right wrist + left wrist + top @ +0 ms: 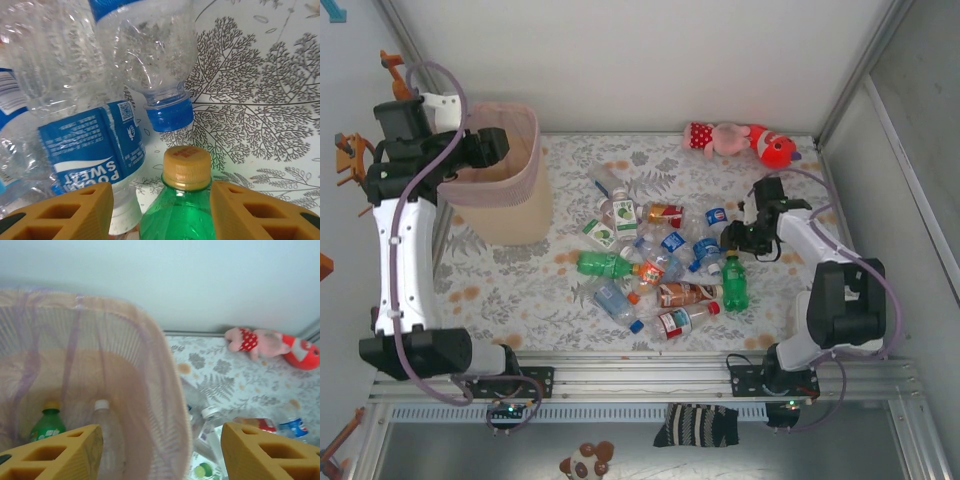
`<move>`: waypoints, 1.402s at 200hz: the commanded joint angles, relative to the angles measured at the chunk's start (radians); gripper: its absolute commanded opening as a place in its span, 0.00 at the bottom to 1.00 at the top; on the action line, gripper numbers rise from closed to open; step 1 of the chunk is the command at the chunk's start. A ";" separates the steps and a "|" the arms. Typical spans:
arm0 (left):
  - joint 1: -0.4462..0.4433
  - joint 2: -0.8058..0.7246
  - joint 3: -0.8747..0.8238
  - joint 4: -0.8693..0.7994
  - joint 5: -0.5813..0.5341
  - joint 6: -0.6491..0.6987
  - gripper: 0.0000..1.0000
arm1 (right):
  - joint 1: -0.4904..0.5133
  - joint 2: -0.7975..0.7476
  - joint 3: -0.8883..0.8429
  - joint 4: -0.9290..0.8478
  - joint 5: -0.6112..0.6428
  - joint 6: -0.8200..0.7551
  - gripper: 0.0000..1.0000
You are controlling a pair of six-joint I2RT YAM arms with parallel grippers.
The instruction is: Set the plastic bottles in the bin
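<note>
My right claw (161,212) straddles the shoulders of an orange-capped green bottle (175,220); I cannot tell whether I am pinching it. Just beyond it lie a Pocari Sweat bottle (95,150) and a blue-capped clear bottle (150,55). My left claw (160,452) gapes empty over the pink bin (155,355), where a yellow-capped green bottle (47,424) and a white-capped clear bottle (107,437) rest.
</note>
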 commanded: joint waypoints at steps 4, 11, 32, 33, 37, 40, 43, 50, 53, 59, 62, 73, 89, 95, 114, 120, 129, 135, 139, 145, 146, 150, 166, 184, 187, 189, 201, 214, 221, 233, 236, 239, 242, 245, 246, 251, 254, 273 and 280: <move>0.004 -0.085 -0.055 0.072 0.131 -0.053 0.67 | 0.016 0.045 0.033 0.004 0.027 -0.017 0.53; 0.004 -0.105 -0.069 0.076 0.161 -0.059 0.68 | 0.016 0.055 0.035 0.006 0.028 -0.019 0.52; 0.000 -0.169 -0.132 0.086 0.223 -0.090 0.68 | 0.017 0.083 0.039 0.012 0.045 -0.023 0.51; 0.000 -0.172 -0.135 0.087 0.225 -0.092 0.68 | 0.017 0.083 0.039 0.012 0.045 -0.023 0.50; -0.001 -0.186 -0.151 0.094 0.233 -0.100 0.68 | 0.017 0.089 0.040 0.012 0.049 -0.024 0.50; -0.002 -0.196 -0.163 0.100 0.240 -0.104 0.68 | 0.018 0.092 0.039 0.013 0.051 -0.025 0.50; -0.002 -0.206 -0.174 0.104 0.248 -0.109 0.68 | 0.017 0.095 0.040 0.013 0.053 -0.026 0.50; -0.003 -0.229 -0.201 0.117 0.261 -0.121 0.68 | 0.017 0.102 0.039 0.013 0.059 -0.026 0.49; -0.005 -0.238 -0.209 0.122 0.266 -0.125 0.69 | 0.018 0.106 0.041 0.013 0.061 -0.027 0.49; -0.005 -0.256 -0.228 0.128 0.273 -0.136 0.69 | 0.019 0.112 0.042 0.014 0.065 -0.028 0.48; -0.006 -0.263 -0.237 0.130 0.276 -0.140 0.69 | 0.019 0.116 0.043 0.013 0.067 -0.028 0.48; -0.008 -0.288 -0.263 0.134 0.290 -0.160 0.69 | 0.019 0.126 0.046 0.013 0.070 -0.033 0.46; -0.012 -0.317 -0.294 0.135 0.313 -0.179 0.69 | 0.020 0.140 0.049 0.011 0.072 -0.038 0.45; -0.015 -0.326 -0.306 0.134 0.317 -0.185 0.69 | 0.020 0.144 0.049 0.011 0.069 -0.040 0.45; -0.021 -0.361 -0.337 0.135 0.317 -0.196 0.69 | 0.020 0.155 0.050 0.013 0.064 -0.045 0.44; -0.023 -0.369 -0.346 0.134 0.317 -0.198 0.69 | 0.022 0.157 0.051 0.012 0.064 -0.048 0.44; -0.023 -0.380 -0.358 0.134 0.318 -0.201 0.69 | 0.021 0.160 0.053 0.011 0.067 -0.048 0.43; -0.024 -0.387 -0.365 0.134 0.317 -0.202 0.69 | 0.021 0.162 0.052 0.011 0.069 -0.051 0.43; -0.024 -0.390 -0.370 0.134 0.317 -0.204 0.69 | 0.021 0.164 0.052 0.010 0.070 -0.052 0.43; -0.025 -0.396 -0.376 0.134 0.318 -0.206 0.69 | 0.020 0.165 0.052 0.010 0.070 -0.053 0.42; -0.024 -0.398 -0.377 0.133 0.318 -0.206 0.69 | 0.020 0.165 0.052 0.011 0.070 -0.054 0.42; -0.024 -0.400 -0.380 0.133 0.318 -0.208 0.69 | 0.022 0.165 0.053 0.010 0.071 -0.054 0.42; -0.026 -0.412 -0.384 0.125 0.317 -0.219 0.69 | 0.020 0.170 0.052 0.011 0.075 -0.054 0.42; -0.029 -0.428 -0.392 0.125 0.317 -0.222 0.69 | 0.021 0.170 0.053 0.011 0.082 -0.055 0.40; -0.030 -0.429 -0.393 0.125 0.315 -0.221 0.69 | 0.021 0.170 0.054 0.009 0.082 -0.055 0.39; -0.030 -0.430 -0.393 0.124 0.315 -0.221 0.69 | 0.021 0.170 0.055 0.008 0.082 -0.056 0.39; -0.032 -0.437 -0.395 0.122 0.314 -0.218 0.69 | 0.022 0.166 0.055 0.009 0.088 -0.054 0.36; -0.033 -0.439 -0.395 0.120 0.315 -0.218 0.69 | 0.022 0.155 0.053 0.007 0.092 -0.053 0.33; -0.036 -0.438 -0.396 0.119 0.314 -0.219 0.69 | 0.022 0.147 0.052 0.007 0.095 -0.050 0.31; -0.042 -0.440 -0.397 0.120 0.310 -0.216 0.69 | 0.022 0.125 0.047 0.006 0.102 -0.048 0.30; -0.045 -0.440 -0.398 0.123 0.309 -0.216 0.69 | 0.022 0.118 0.047 0.006 0.104 -0.047 0.30; -0.047 -0.442 -0.400 0.126 0.309 -0.216 0.69 | 0.022 0.111 0.043 0.006 0.106 -0.047 0.30; -0.049 -0.442 -0.403 0.129 0.308 -0.217 0.69 | 0.022 0.103 0.042 0.004 0.107 -0.045 0.30; -0.051 -0.443 -0.405 0.133 0.306 -0.217 0.69 | 0.022 0.096 0.041 0.004 0.110 -0.043 0.30; -0.052 -0.444 -0.407 0.135 0.307 -0.218 0.69 | 0.021 0.093 0.041 0.003 0.111 -0.043 0.30; -0.055 -0.446 -0.411 0.143 0.307 -0.223 0.69 | 0.022 0.082 0.039 0.002 0.115 -0.043 0.29; -0.058 -0.446 -0.414 0.148 0.309 -0.225 0.69 | 0.021 0.067 0.038 -0.002 0.118 -0.042 0.29; -0.080 -0.445 -0.431 0.184 0.308 -0.241 0.69 | 0.023 0.009 0.042 -0.021 0.134 -0.039 0.28; -0.091 -0.446 -0.440 0.204 0.307 -0.249 0.69 | 0.025 -0.017 0.044 -0.027 0.144 -0.035 0.27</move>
